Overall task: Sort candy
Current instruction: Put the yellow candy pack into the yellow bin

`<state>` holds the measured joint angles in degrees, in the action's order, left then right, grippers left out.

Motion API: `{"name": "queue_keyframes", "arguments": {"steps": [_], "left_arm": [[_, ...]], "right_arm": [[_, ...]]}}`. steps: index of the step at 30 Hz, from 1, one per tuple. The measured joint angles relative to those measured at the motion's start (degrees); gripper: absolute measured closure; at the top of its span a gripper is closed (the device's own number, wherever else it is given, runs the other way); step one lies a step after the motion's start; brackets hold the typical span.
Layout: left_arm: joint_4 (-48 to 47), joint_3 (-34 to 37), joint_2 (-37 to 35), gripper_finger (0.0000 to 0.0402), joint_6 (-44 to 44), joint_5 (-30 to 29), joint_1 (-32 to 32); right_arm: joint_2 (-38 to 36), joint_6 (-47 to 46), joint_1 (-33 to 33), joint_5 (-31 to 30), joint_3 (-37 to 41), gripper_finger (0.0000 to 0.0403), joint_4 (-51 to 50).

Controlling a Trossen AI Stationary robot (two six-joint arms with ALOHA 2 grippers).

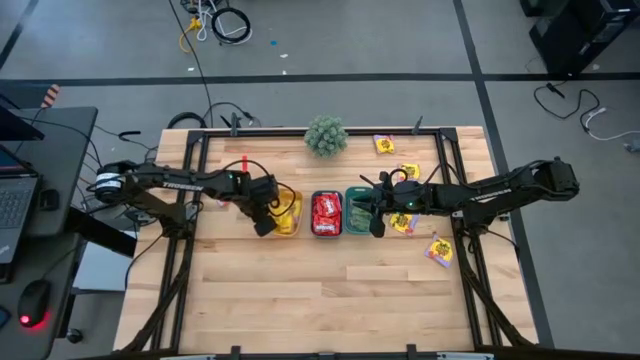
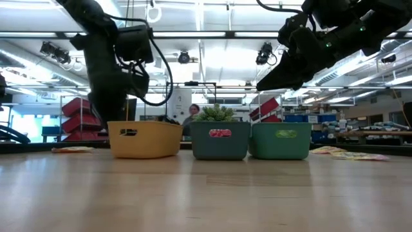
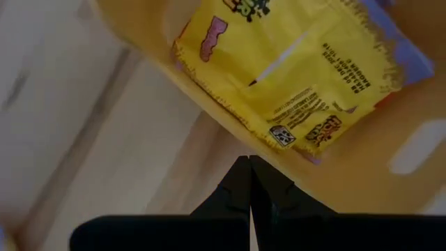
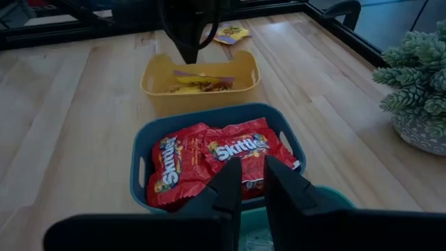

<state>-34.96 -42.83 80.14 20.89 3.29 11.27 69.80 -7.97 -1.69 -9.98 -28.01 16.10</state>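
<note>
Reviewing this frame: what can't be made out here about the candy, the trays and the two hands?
- Green tray contents: low view, hidden by its wall; right wrist view, cut off behind the right hand.
- Whether the right hand holds anything: nothing visible between its fingers, but the tips are hard to read.
- Loose packets print: high view, too small.
- Yellow tray: left wrist view, blurred and cropped.

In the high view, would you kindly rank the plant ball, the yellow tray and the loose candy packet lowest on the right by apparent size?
1. Plant ball and yellow tray: too alike to rank, the tray partly hidden by the left gripper.
2. Loose candy packet, clearly smallest.
</note>
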Motion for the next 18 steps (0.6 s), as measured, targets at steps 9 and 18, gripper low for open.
{"name": "queue_keyframes", "arguments": {"steps": [9,18], "left_arm": [[6.4,0.7,0.0,0.0401,3.9,1.4,0.0],[6.2,0.7,0.0,0.0401,4.5,0.9,-0.1]], "right_arm": [[0.0,0.0,0.0,0.0,0.0,0.0355,0.0],[0.0,0.0,0.0,0.0,0.0,0.0355,0.0]]}}
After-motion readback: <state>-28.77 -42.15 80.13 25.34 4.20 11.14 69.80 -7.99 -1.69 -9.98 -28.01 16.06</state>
